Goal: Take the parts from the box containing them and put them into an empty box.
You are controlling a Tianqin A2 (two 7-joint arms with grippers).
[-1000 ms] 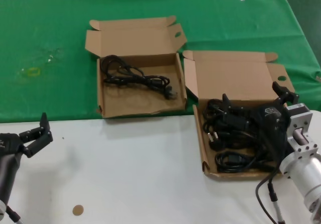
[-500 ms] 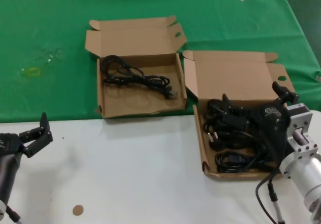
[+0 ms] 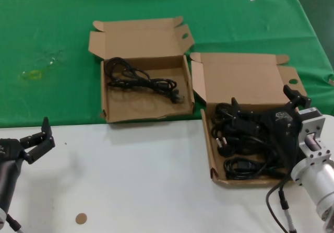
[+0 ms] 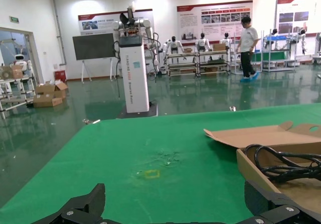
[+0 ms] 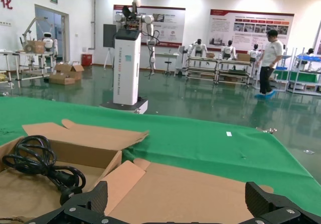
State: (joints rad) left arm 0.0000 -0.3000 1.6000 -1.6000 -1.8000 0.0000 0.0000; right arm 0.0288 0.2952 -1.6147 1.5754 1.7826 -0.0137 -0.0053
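Over the fuller box [image 3: 245,89], the right gripper [image 3: 265,106] hangs jaws apart above the cords [image 3: 237,139]; it should drop squarely onto one bundle. Left gripper [image 3: 35,139], also spread, idles.

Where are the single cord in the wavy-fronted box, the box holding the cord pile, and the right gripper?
single cord [image 3: 141,80], head view, coil middle
box holding the cord pile [image 3: 245,81], head view, lid inside
right gripper [image 3: 263,105], head view, between fingertips

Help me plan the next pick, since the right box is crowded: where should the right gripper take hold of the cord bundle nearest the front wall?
Probably grip the cord bundle across its bunched middle, coming from straight above with the right gripper. It lies flat in the box, and the cardboard walls block a side approach; its loops are thin and glossy, so the gathered strands offer most to pinch.
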